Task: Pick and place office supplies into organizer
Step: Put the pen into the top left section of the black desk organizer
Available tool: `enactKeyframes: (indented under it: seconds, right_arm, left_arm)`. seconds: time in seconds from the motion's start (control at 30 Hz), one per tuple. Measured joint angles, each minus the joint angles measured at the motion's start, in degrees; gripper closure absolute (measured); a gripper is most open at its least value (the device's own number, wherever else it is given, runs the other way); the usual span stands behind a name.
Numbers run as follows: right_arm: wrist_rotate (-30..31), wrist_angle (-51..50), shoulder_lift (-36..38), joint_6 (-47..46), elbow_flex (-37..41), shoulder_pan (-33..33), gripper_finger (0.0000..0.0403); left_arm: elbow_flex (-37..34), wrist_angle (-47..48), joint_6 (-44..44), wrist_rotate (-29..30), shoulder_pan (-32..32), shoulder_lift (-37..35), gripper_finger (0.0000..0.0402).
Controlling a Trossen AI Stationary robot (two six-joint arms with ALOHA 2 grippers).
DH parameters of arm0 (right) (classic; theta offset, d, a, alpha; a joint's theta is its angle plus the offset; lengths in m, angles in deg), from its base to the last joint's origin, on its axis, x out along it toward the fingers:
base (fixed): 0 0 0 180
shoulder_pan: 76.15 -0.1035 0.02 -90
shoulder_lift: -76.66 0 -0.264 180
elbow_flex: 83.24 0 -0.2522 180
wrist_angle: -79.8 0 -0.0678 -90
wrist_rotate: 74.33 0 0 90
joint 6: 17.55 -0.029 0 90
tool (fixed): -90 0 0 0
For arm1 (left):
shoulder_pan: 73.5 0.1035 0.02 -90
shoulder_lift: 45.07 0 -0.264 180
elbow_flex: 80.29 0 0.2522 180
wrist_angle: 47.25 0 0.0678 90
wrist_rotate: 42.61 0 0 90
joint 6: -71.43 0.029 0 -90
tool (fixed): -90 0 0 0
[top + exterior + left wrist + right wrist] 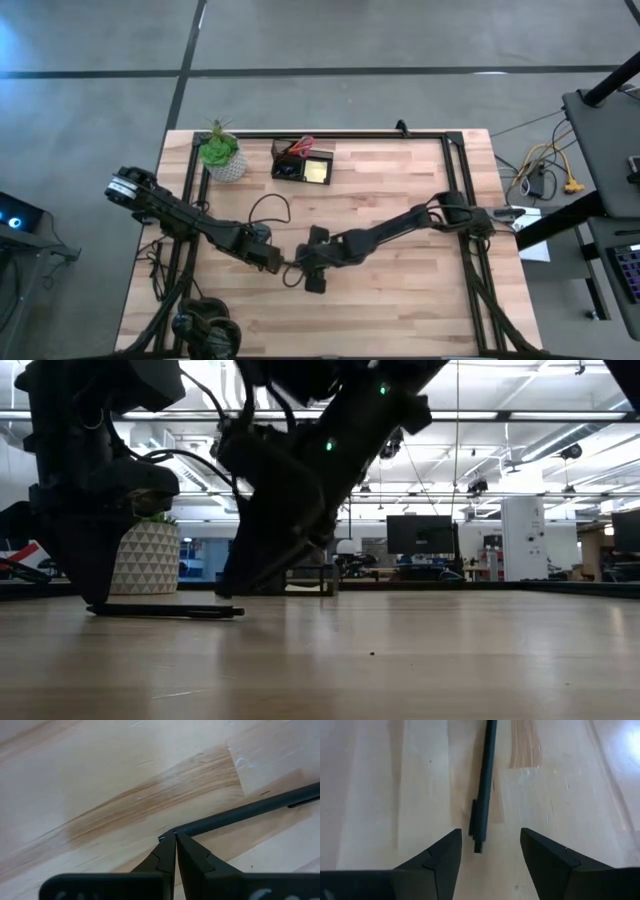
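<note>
A black pen (165,611) lies flat on the wooden table, near its middle, between my two grippers. My left gripper (175,836) is shut, and its fingertips meet at the pen's pointed end. In the high view my left gripper (277,262) comes in from the table's left. My right gripper (490,831) is open and low over the table. Its fingers stand on either side of the pen's clip end (477,837) without touching it. The black organizer (303,162) stands near the far edge and holds red-handled scissors (300,148) and a yellow sticky-note pad (318,171). My left gripper's shut fingertips (167,847) touch the pen's pointed end (172,832), coming at it from nearly straight above. I cannot tell whether they pinch that end or only rest against it. The pen lies flat on the table.
A potted green plant (222,155) in a white pot (145,560) stands left of the organizer by the far edge. A black cable on my left arm arches in the air above the table. Bare wood stretches to the right and near side.
</note>
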Motion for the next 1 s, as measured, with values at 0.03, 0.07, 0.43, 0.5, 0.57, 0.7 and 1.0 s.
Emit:
enactKeyframes:
  seconds: [0.03, 0.07, 0.43, 0.5, 0.57, 0.7, 1.0]
  right_arm:
    - [0.0, 0.1, -0.5, 0.1, -0.2, 0.0, 0.0204]
    - [-0.1, 0.2, -1.1, 0.3, -0.3, 0.0, 0.0204]
    - [-0.4, 0.6, -2.3, 2.9, -2.1, 0.0, 0.0205]
    - [-0.5, 0.7, -2.3, 2.6, -1.9, 0.0, 0.0206]
    - [-0.5, 0.5, -2.3, 2.4, -1.3, 0.1, 0.0210]
    - [-0.4, 0.6, -2.3, 2.7, -0.6, 0.1, 0.0221]
    - [-0.6, 1.2, -3.7, 3.9, -0.5, 0.2, 0.0266]
  left_arm:
    - [0.0, 0.0, 0.0, 0.0, 0.0, 0.0, 0.0402]
    - [0.0, -0.1, 0.0, 0.0, 0.0, 0.0, 0.0402]
    - [0.0, -0.3, 0.0, 0.0, 0.0, 0.0, 0.0402]
    - [0.0, -0.5, 0.0, 0.0, 0.0, 0.0, 0.0402]
    - [0.0, -1.3, 0.0, 0.2, 0.0, 0.0, 0.0402]
    - [-0.1, -3.0, -0.1, 0.8, 0.0, 0.1, 0.0402]
    - [0.0, -6.7, -0.1, 1.4, 0.0, 1.3, 0.0402]
